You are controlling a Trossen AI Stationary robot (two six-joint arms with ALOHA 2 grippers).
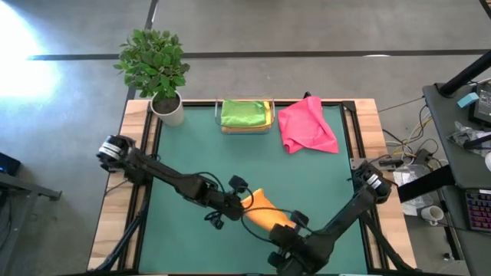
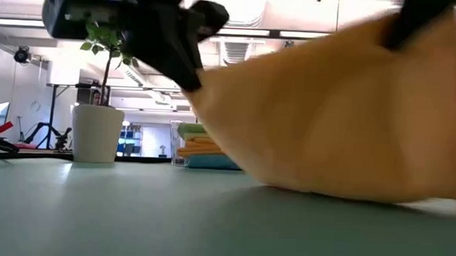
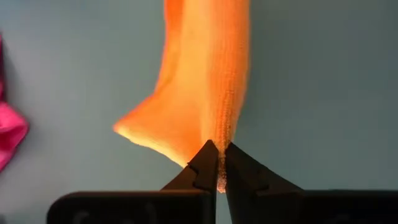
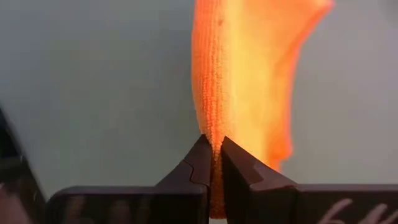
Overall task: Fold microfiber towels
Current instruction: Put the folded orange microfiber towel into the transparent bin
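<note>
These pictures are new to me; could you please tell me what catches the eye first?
An orange towel hangs between both arms near the table's front edge, the left gripper and right gripper each shut on an edge. Behind it, a pink towel lies crumpled beside a tray of folded towels.

Unevenly bright indoor light. Strong white glare washes the floor (image 1: 31, 46) in the overhead view's corner. In the low view, the nearby orange towel (image 2: 344, 118) is blurred; ceiling lights (image 2: 249, 5) glow overexposed.
</note>
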